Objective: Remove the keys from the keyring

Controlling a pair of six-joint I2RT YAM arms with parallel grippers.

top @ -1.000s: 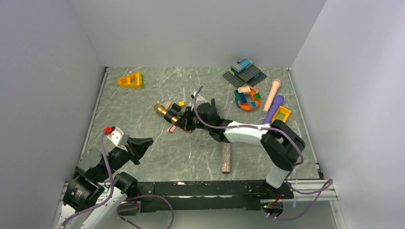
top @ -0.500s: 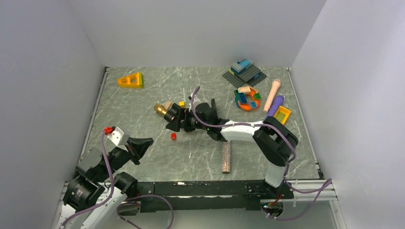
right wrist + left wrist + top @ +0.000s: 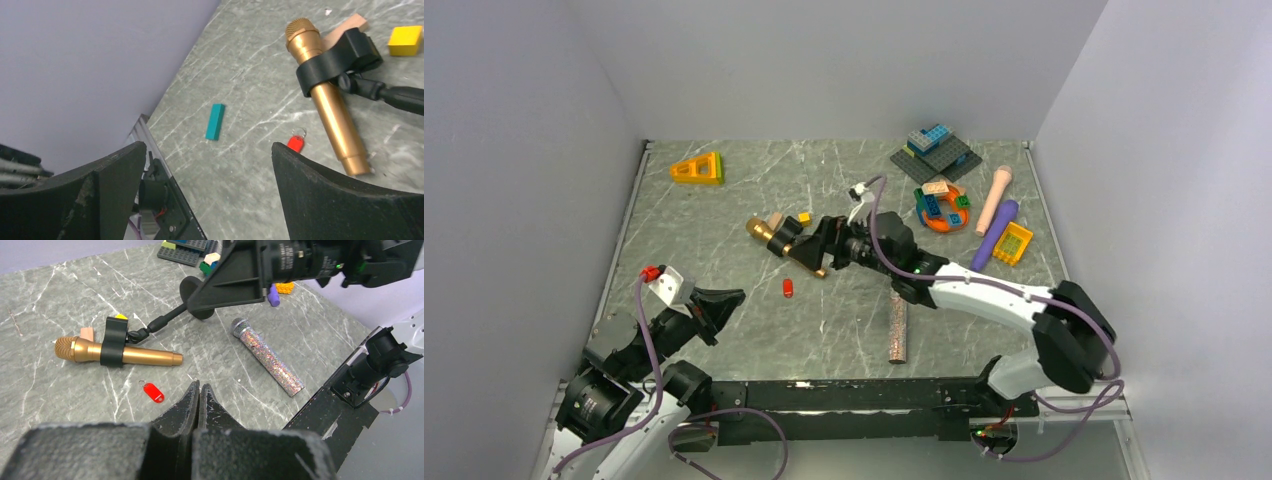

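Grey marbled table fills the floor of a pale-walled cell, with toys scattered along its far side. Near the middle lies the keyring, a small red tag with a thin metal loop. No separate keys can be made out on it at this size. It rests flat and alone, just off the tail end of a gold microphone clipped in a black stand.

The right gripper is spread wide and carries nothing. In the overhead view the tag sits at about 7 o'clock from it, and in its wrist view the tag lies ahead of the right-hand finger. The left gripper has its tips pressed together with nothing between them. It waits raised near its base, with the tag at about 2 o'clock.

The tag's long axis runs roughly 12 to 6 overhead, and the loop looks to be at the 12 end. I judge the right arm slightly nearer and, being open, better placed to reach down for the tag.
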